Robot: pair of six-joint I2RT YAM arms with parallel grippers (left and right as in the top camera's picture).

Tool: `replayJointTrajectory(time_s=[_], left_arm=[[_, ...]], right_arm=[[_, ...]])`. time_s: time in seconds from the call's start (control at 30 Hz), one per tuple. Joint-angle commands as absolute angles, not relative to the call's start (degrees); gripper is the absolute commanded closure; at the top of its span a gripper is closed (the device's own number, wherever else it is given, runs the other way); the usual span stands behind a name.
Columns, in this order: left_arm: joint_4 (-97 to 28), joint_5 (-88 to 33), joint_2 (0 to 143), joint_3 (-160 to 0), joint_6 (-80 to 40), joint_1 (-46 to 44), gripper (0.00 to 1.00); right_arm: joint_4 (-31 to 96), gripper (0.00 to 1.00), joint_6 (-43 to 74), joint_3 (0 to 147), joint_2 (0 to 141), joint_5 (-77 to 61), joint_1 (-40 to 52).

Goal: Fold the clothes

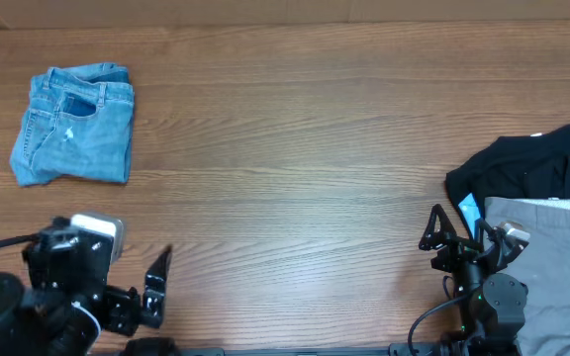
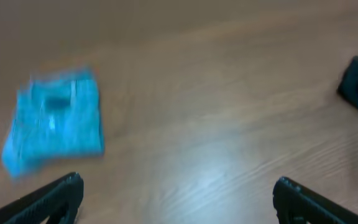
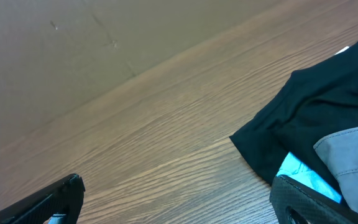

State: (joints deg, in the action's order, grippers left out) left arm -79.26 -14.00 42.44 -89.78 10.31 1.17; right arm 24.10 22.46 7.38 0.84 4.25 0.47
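Observation:
The light-blue jeans (image 1: 74,127) lie folded into a compact square at the far left of the table, a back pocket facing up. They show blurred in the left wrist view (image 2: 55,118). My left gripper (image 1: 156,287) is open and empty near the front left edge, well short of the jeans; its fingertips frame bare wood in the left wrist view (image 2: 176,199). My right gripper (image 1: 445,235) is open and empty at the front right, beside the pile of other garments; it also shows in the right wrist view (image 3: 176,199).
A black garment (image 1: 532,168) lies at the right edge with a plain grey garment (image 1: 552,237) on its near side; both show in the right wrist view, black (image 3: 316,112) and grey (image 3: 353,149). A light-blue bit (image 3: 300,174) shows between them.

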Motion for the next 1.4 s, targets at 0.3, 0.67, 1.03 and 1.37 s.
replayJointTrajectory(time_s=[0.3, 0.67, 1.03, 1.37], left_arm=[[-47.18, -16.56, 16.86, -44.47, 11.35, -2.83, 0.00], [-37.65, -17.61, 0.49, -22.28, 11.16, -3.42, 0.00], [-20.34, -17.43, 0.19, -6.15, 11.22, -5.65, 0.00], [-19.49, -17.43, 0.21, -5.98, 11.18, -6.02, 0.00]], right_arm=[[23.83, 0.00, 22.48, 7.03, 0.16, 3.92, 0.25], [23.83, 0.00, 22.48, 7.03, 0.16, 3.92, 0.25], [23.83, 0.00, 22.48, 7.03, 0.16, 3.92, 0.25], [23.83, 0.00, 22.48, 7.03, 0.16, 3.92, 0.25]])
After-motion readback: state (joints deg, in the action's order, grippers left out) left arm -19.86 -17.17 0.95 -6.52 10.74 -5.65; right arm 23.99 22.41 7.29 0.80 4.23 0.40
